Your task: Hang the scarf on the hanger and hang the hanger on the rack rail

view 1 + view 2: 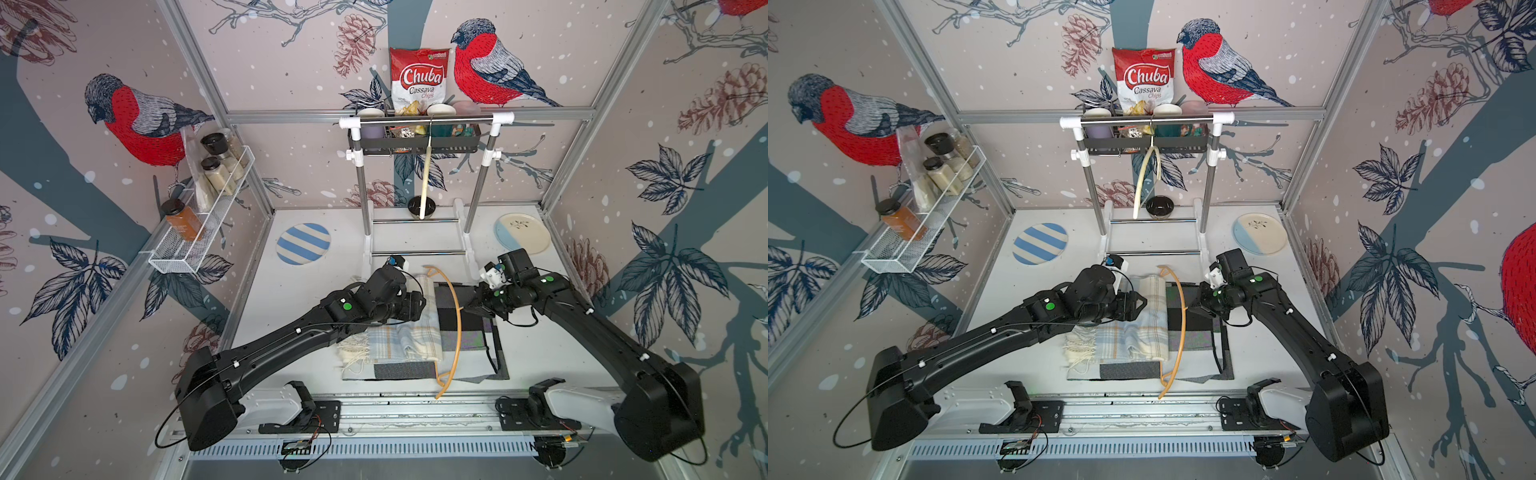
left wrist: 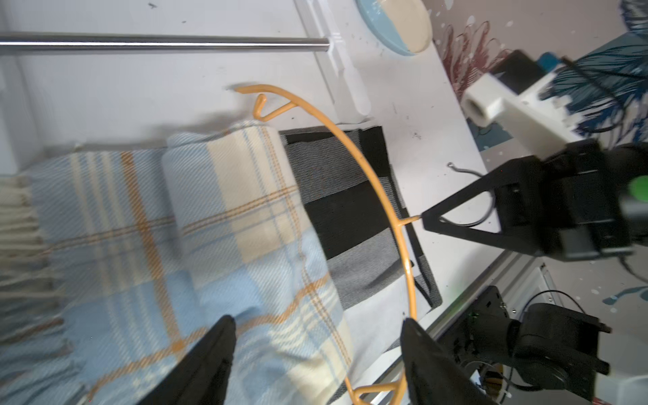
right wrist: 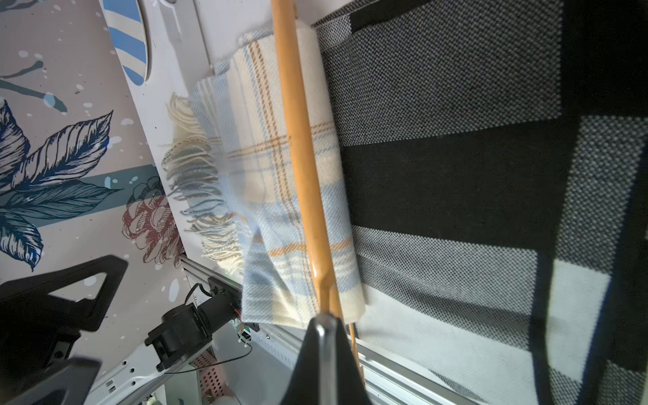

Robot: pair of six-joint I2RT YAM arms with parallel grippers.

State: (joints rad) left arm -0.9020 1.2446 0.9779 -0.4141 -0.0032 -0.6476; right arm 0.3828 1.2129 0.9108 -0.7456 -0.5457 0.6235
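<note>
Orange against grey: found the plastic hanger arched over the grey-and-black checked cloth on the table, its short stub pinched in the clenched right claw, the folded pale-blue plaid scarf just beside it, and the left claw spread open over that scarf.

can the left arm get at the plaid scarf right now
Probably yes: the left tool hangs open right over the plaid scarf, nothing between them. The orange hanger, pinched by the right tool, runs along the scarf's edge close by one finger.
</note>
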